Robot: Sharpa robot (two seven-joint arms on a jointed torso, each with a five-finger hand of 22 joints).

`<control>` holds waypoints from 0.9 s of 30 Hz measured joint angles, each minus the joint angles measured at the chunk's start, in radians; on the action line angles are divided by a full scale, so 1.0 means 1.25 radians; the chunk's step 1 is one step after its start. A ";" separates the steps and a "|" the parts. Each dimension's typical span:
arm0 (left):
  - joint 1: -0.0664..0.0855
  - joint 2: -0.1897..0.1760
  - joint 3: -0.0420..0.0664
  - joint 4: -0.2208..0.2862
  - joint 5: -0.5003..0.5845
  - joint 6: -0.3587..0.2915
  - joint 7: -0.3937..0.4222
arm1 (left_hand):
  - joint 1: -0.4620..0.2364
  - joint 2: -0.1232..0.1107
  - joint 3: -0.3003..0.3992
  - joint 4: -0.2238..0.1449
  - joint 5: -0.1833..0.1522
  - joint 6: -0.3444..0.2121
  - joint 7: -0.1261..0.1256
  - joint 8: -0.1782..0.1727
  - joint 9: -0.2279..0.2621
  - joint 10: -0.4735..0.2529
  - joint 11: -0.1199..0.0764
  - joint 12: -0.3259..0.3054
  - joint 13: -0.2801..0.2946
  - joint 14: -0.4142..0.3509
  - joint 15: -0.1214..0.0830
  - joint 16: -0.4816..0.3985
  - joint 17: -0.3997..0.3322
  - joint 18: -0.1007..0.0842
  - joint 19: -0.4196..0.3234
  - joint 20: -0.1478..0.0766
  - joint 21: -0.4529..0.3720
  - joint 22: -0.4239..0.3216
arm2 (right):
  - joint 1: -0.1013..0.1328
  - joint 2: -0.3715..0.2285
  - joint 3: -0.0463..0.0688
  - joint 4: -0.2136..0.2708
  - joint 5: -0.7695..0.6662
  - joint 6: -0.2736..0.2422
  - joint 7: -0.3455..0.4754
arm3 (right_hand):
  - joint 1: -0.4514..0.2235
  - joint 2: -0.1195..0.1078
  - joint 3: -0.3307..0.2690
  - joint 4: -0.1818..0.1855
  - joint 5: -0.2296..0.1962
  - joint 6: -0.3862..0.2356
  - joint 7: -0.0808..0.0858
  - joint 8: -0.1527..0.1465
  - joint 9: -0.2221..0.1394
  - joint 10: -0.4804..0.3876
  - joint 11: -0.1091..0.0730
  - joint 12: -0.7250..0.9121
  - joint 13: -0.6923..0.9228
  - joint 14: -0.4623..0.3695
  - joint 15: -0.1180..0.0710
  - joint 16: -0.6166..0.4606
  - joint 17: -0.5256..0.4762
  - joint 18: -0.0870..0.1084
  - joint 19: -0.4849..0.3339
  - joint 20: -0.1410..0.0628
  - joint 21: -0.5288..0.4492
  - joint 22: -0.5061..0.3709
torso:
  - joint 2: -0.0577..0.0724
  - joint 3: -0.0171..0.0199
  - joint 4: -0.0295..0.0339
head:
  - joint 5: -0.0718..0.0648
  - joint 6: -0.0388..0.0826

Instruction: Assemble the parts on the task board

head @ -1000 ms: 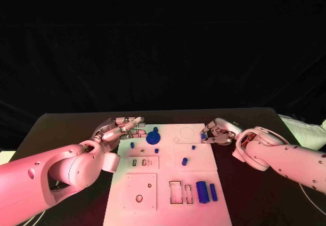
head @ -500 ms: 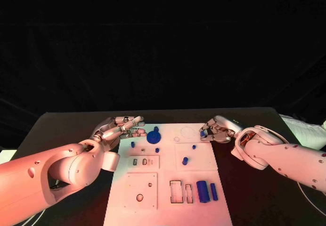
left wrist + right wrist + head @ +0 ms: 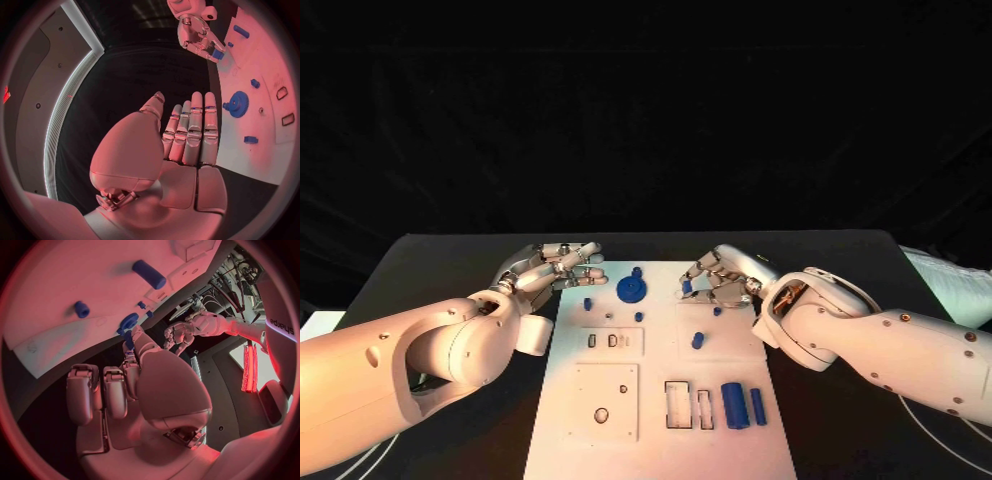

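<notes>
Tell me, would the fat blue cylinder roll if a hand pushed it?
Probably. The cylinder looks round and lies on its side on the flat board, so a sideways nudge could roll it. It seems stiff, solid plastic, likely light.

One task board (image 3: 661,400), two robot hands, about eight blue parts.

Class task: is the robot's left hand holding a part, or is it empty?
Empty. The left hand has its fingers straight and together, nothing between them.
</notes>
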 measured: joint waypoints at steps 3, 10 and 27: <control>0.000 -0.001 0.000 -0.004 0.000 0.000 0.000 | 0.000 0.000 0.000 0.000 0.000 0.000 0.000 0.000 0.000 0.000 0.000 0.000 0.000 0.000 0.000 0.000 0.000 0.000 0.000 0.000 0.000 0.000 | 0.001 0.031 -0.006 0.002 -0.037 0.002 -0.031 | -0.005 0.005 -0.001 0.001 0.000 -0.001 -0.001 0.000 0.000 0.000 0.000 -0.003 0.004 0.000 0.000 0.000 0.000 0.000 0.000 0.000 0.000 0.000 | -0.004 -0.0050 0.0040 | -0.001 -0.006; 0.000 -0.002 0.000 -0.010 0.000 0.001 0.001 | 0.000 0.000 0.000 0.000 0.000 0.000 0.000 0.000 0.000 0.000 0.000 0.000 0.000 0.000 0.000 0.000 0.000 0.000 0.000 0.000 0.000 0.000 | -0.011 0.091 -0.016 0.013 -0.099 0.010 -0.091 | -0.006 0.005 0.001 0.002 0.010 -0.001 -0.001 0.000 0.000 0.002 -0.002 -0.017 0.015 0.000 0.000 0.000 0.001 0.000 0.000 0.000 0.000 0.000 | -0.009 -0.0160 0.0120 | 0.003 -0.014; 0.000 0.005 0.000 -0.021 0.000 0.002 0.002 | 0.000 0.000 0.002 -0.002 0.000 0.000 0.000 0.000 0.000 0.000 0.000 0.000 0.000 0.000 0.000 0.000 0.001 0.000 0.000 0.000 0.000 0.000 | -0.055 0.179 -0.035 -0.001 -0.146 0.032 -0.197 | -0.023 0.003 0.005 0.002 0.021 -0.004 -0.004 0.000 0.000 0.003 -0.003 -0.036 0.021 0.000 0.000 -0.007 0.000 0.000 0.000 0.000 -0.007 0.000 | -0.012 -0.0308 0.0189 | 0.010 -0.026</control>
